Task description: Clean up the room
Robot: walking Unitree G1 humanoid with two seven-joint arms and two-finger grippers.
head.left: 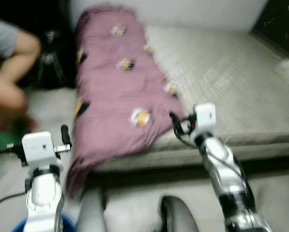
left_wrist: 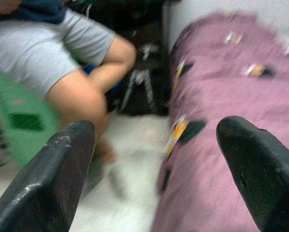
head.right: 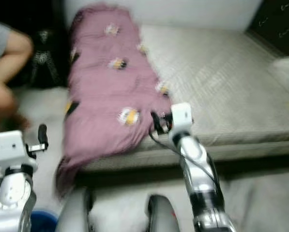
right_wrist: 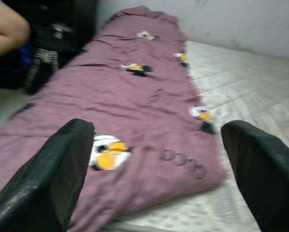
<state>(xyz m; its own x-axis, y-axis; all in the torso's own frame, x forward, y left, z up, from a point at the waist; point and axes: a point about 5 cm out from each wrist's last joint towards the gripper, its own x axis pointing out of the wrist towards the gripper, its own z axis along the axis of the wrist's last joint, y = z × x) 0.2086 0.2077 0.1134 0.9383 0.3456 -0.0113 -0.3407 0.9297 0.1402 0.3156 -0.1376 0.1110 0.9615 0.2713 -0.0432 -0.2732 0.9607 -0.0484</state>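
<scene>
The right gripper [right_wrist: 154, 169] has its two black fingers [right_wrist: 52, 174] spread wide with nothing between them, held just above the near corner of a mauve blanket [head.left: 115, 96] printed with small yellow, white and black figures. In the head views this gripper [head.left: 175, 123] sits at the blanket's lower right edge, close to the front edge of the bed [head.left: 231, 82]; whether it touches the cloth cannot be told through the blur.

The left gripper [left_wrist: 163, 169] is likewise wide open and empty, its fingers [left_wrist: 52, 179] framing the blanket's hanging left side and the pale floor [left_wrist: 134, 164] beside the bed. In the left eye view it [head.left: 64, 137] is raised just left of where the blanket droops over the bed's front corner.

The blanket lies lengthwise along the left part of the bare, light-grey mattress, from the wall down to the front edge.

A person [left_wrist: 62, 63] in grey shorts sits to the left of the bed on something green [left_wrist: 23, 121]; a black bag [left_wrist: 137, 84] stands between the person and the bed.
</scene>
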